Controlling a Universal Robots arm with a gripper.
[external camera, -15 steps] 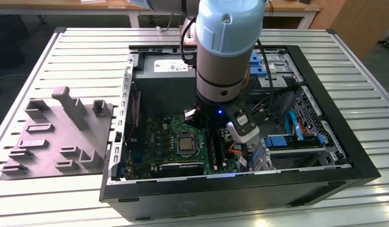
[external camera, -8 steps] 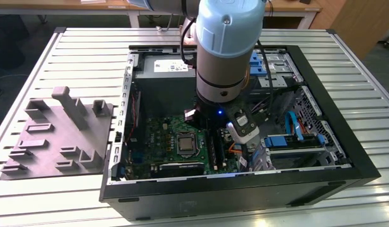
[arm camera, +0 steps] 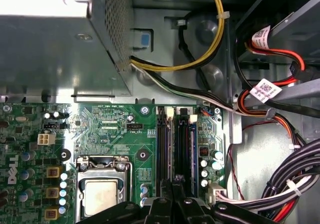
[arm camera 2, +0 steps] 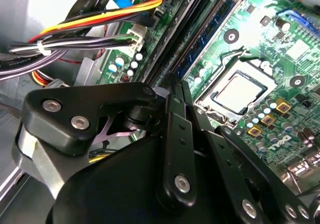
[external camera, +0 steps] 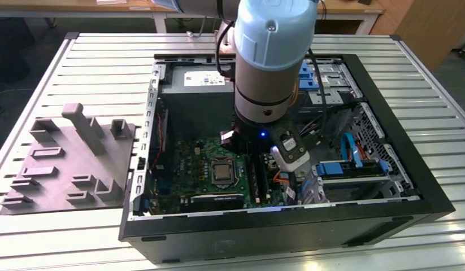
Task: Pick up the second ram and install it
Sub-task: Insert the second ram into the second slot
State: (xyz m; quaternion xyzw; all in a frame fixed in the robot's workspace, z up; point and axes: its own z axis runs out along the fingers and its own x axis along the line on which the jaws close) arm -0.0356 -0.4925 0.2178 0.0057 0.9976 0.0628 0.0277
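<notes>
My gripper (arm camera 2: pixel 178 81) is down inside the open computer case (external camera: pixel 413 186), over the black memory slots (arm camera: pixel 163 149) beside the processor socket (arm camera: pixel 100 191). In both wrist views its two fingers are pressed together with no gap showing. Their tips sit at the top edge of a narrow blue-green stick, the second ram (arm camera 2: pixel 212 33), which lies along a slot and looks low in it. The same stick shows as a thin blue edge (arm camera: pixel 192 151). I cannot tell whether the tips pinch it or only rest on it. In the exterior view the gripper shows below my arm (external camera: pixel 266 68).
The grey power-supply box (arm camera: pixel 50 48) lies beyond the slots. Bundled cables (arm camera: pixel 270 103) run close alongside them. Blue drive brackets (external camera: pixel 345 169) fill the case on the exterior view's right. A grey moulded fixture (external camera: pixel 66 158) lies on the slatted table outside the case.
</notes>
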